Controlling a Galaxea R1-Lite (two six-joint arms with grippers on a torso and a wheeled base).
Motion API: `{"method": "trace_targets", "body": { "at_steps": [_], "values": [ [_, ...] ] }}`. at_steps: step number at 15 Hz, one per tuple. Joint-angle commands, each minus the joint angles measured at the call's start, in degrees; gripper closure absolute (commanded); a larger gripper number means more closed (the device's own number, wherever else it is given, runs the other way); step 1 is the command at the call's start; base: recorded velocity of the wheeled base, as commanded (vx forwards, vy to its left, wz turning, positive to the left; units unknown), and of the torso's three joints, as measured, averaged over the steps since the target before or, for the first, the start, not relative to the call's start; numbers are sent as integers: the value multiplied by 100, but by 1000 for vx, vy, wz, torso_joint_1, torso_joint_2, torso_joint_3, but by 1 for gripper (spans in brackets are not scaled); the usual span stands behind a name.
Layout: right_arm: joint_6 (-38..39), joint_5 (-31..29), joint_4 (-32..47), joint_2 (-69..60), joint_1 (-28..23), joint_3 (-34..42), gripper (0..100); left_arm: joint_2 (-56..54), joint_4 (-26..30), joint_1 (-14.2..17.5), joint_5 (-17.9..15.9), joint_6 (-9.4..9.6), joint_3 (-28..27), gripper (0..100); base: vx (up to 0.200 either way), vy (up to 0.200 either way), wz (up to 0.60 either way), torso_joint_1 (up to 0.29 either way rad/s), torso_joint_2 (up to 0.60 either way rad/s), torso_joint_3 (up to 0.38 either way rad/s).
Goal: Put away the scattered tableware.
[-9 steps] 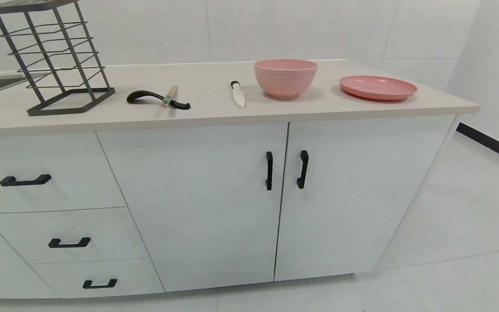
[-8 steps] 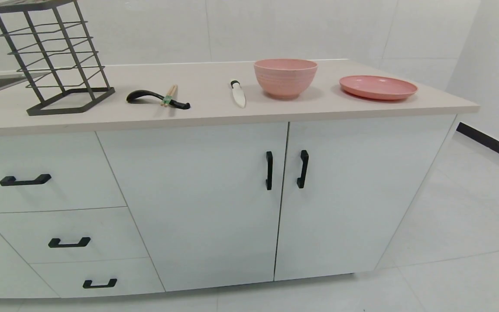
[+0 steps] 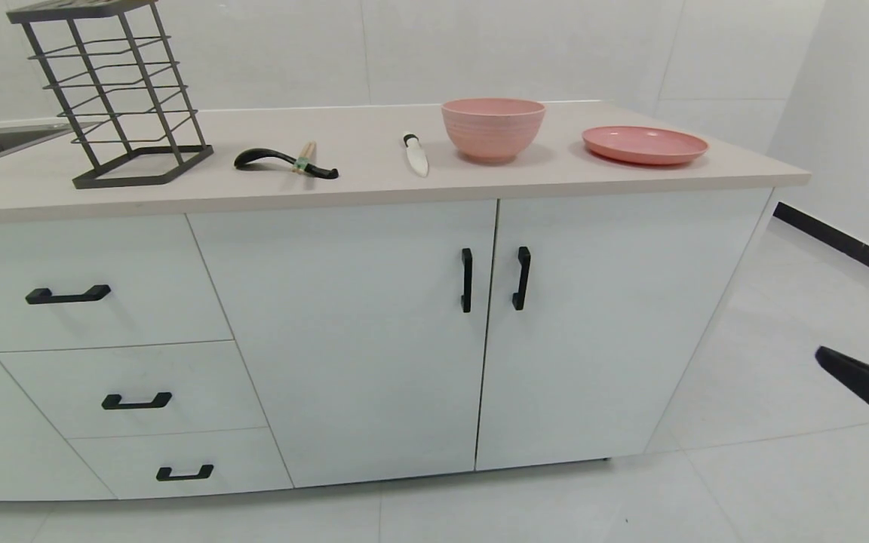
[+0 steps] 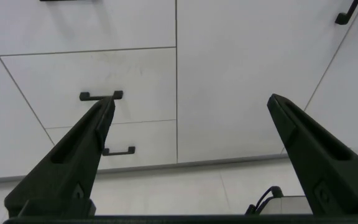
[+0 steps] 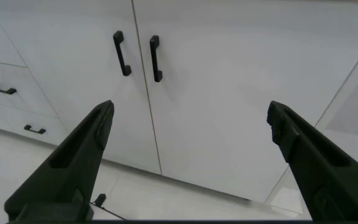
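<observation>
Tableware logged loose on surface [image 3: 374,185], upper frame: spoon [image 3: 284,161], chopsticks [image 3: 304,157], knife [image 3: 416,153], bowl [image 3: 492,128], plate [image 3: 644,145]. Rack [image 3: 114,98] upper left, likely destination. Left gripper [image 4: 189,101], right gripper [image 5: 190,109] noted spread wide, empty, low before cabinet [image 3: 344,339], presumably readied for first pick.

The counter [image 3: 374,188] bears one pink bowl [image 3: 492,128], one pink plate [image 3: 644,144], one knife [image 3: 416,154], one black ladle [image 3: 276,160], one pair of chopsticks [image 3: 303,156] banded together, and one black wire rack [image 3: 80,10]. The cabinet below has three drawers [image 3: 102,256], each with one black handle, and two doors [image 3: 359,339], each with one upright handle, five handles in all. There are two grippers, the left gripper [image 4: 190,102] and the right gripper [image 5: 189,107], each with two fingers spread wide. Both door handles [image 5: 122,53] lie beyond the right jaws.
</observation>
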Motion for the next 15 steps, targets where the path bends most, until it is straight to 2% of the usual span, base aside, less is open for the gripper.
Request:
{"method": "trace_targets", "body": {
  "at_steps": [1, 3, 4, 6, 9, 11, 12, 15],
  "values": [
    [-156, 144, -475, 1306, 12, -217, 0, 7, 1, 0, -2, 4, 0, 0, 0, 0, 0, 0, 0, 0],
    [-297, 267, -572, 1825, 12, -349, 0, 7, 1, 0, -2, -5, 0, 0, 0, 0, 0, 0, 0, 0],
    [-323, 276, -686, 2089, 12, -411, 0, 7, 1, 0, -2, -5, 0, 0, -200, 0, 0, 2, -2, 2],
    [-323, 329, -1257, 2651, 21, -490, 0, 7, -8, 0, -2, -13, 0, 0, -200, 0, 0, 10, -2, -7],
    [-323, 470, -2101, 3310, 179, -498, 0, 7, 1, 0, -2, -13, 0, 0, 0, 0, 0, 0, 0, 0],
    [-323, 478, -2708, 3741, 434, -463, 0, 7, 1, 0, -2, -13, 0, 0, 0, 0, 0, 0, 0, 0],
    [-314, 470, -3059, 3961, 742, -454, 0, 7, -8, 0, -2, -22, 0, 0, 0, 0, 0, 0, 0, 0],
    [-297, 452, -3455, 4286, 1111, -490, 0, 7, -8, 0, 16, -13, 0, 0, 0, 0, 0, 0, 0, 0]
  ]
}}
